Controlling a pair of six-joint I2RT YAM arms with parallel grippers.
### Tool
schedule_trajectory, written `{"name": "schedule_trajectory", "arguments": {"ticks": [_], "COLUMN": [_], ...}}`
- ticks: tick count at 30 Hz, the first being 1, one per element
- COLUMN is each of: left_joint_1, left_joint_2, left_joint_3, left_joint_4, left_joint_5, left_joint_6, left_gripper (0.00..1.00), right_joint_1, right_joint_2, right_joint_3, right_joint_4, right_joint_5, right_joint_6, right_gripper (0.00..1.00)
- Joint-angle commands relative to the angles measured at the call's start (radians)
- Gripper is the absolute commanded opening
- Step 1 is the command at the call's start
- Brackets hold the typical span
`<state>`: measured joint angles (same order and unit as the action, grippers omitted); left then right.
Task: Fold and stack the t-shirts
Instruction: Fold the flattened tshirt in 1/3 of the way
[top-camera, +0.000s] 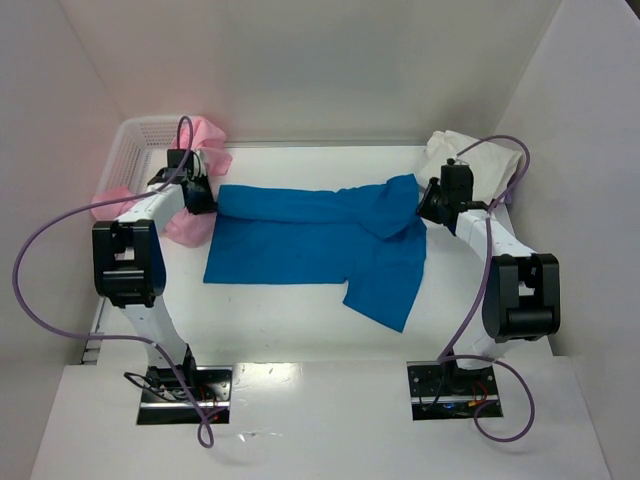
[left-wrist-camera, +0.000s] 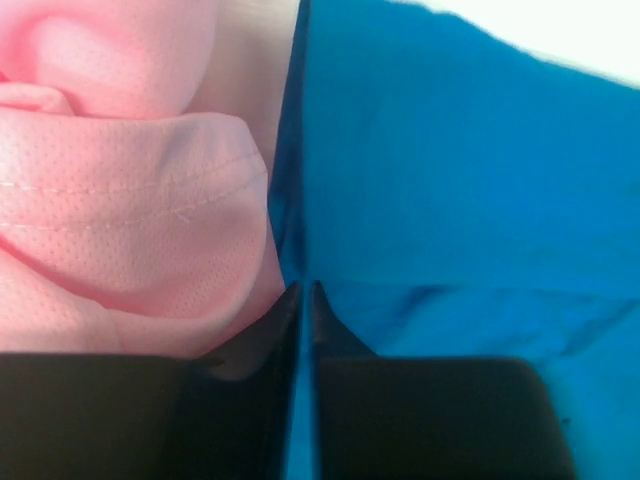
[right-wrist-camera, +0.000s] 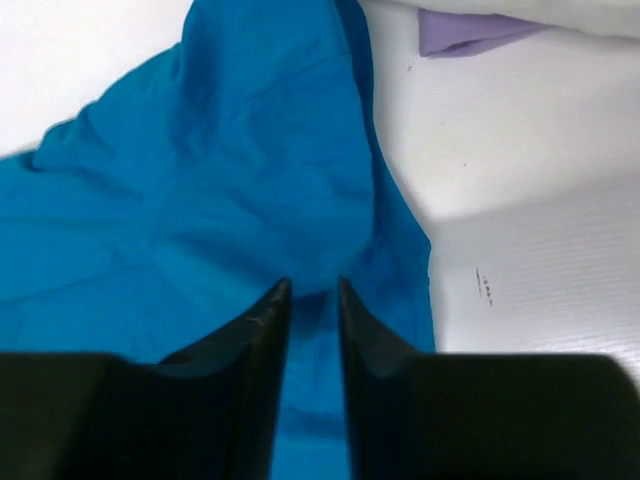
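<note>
The bright blue t-shirt (top-camera: 310, 245) lies spread on the white table, its far edge folded over towards me and one part hanging towards the front right. My left gripper (top-camera: 203, 197) is at its far left corner, and my right gripper (top-camera: 428, 207) is at its far right corner. In the left wrist view the jaws (left-wrist-camera: 305, 287) are slightly open with blue cloth (left-wrist-camera: 450, 180) between them. In the right wrist view the jaws (right-wrist-camera: 313, 283) are slightly open above the blue cloth (right-wrist-camera: 220, 170). A pale pink t-shirt (top-camera: 186, 226) (left-wrist-camera: 130, 200) lies bunched beside the left gripper. A cream-white t-shirt (top-camera: 450, 152) lies at the far right.
A white lattice basket (top-camera: 135, 140) at the far left holds more pink cloth (top-camera: 208, 133). White walls close in the table at the back and both sides. Purple cables (top-camera: 30, 270) loop off both arms.
</note>
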<state>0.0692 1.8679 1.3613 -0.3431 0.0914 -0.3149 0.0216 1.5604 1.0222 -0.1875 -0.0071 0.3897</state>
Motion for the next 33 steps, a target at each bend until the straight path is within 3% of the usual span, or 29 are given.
{"name": "schedule_trajectory", "arguments": {"ticks": [1,5,6,10,11,12,14,15,16,18,19,22,33], "left_joint_1": [-0.032,-0.032,-0.032,-0.043,-0.052,-0.061,-0.072,-0.084,-0.097,-0.112,-0.112,-0.149,-0.167], "left_joint_2": [-0.064,-0.131,-0.150,-0.095,-0.070,-0.026,0.010,0.039,0.054,0.104,0.125,0.206,0.378], "left_joint_3": [-0.010,0.044,0.086,0.148,0.171,0.206,0.206,0.206,0.206,0.206,0.217,0.266,0.369], "left_joint_4": [-0.020,-0.020,-0.002,0.070,0.070,0.085,0.125,0.171,0.191,0.234,0.234,0.243,0.145], "left_joint_5": [-0.061,-0.061,-0.011,0.082,0.094,0.094,0.123,0.123,0.134,0.134,0.134,0.111,0.028], "left_joint_6": [0.025,0.036,0.036,0.056,0.056,0.042,0.030,0.020,0.005,-0.004,-0.004,-0.004,-0.013], "left_gripper": [0.34,0.49,0.57,0.67,0.68,0.68,0.64,0.54,0.48,0.36,0.24,0.08,0.02], "right_joint_1": [0.000,0.000,0.000,0.000,0.011,0.021,0.031,0.031,0.043,0.054,0.064,0.086,0.095], "right_joint_2": [-0.007,-0.017,-0.028,0.044,0.074,0.105,0.188,0.214,0.260,0.303,0.325,0.407,0.610], "right_joint_3": [0.022,0.090,0.134,0.194,0.238,0.262,0.312,0.328,0.357,0.386,0.409,0.464,0.611], "right_joint_4": [-0.013,-0.050,-0.050,0.049,0.049,0.062,0.089,0.115,0.115,0.138,0.138,0.115,0.026], "right_joint_5": [0.041,0.056,0.056,-0.034,-0.034,-0.048,-0.068,-0.077,-0.077,-0.088,-0.088,-0.074,-0.054], "right_joint_6": [-0.005,-0.028,-0.028,-0.037,-0.037,-0.037,-0.037,-0.026,-0.017,-0.017,-0.017,-0.017,-0.037], "right_gripper": [0.38,0.59,0.65,0.65,0.62,0.52,0.41,0.34,0.20,0.09,0.00,0.00,0.00]}}
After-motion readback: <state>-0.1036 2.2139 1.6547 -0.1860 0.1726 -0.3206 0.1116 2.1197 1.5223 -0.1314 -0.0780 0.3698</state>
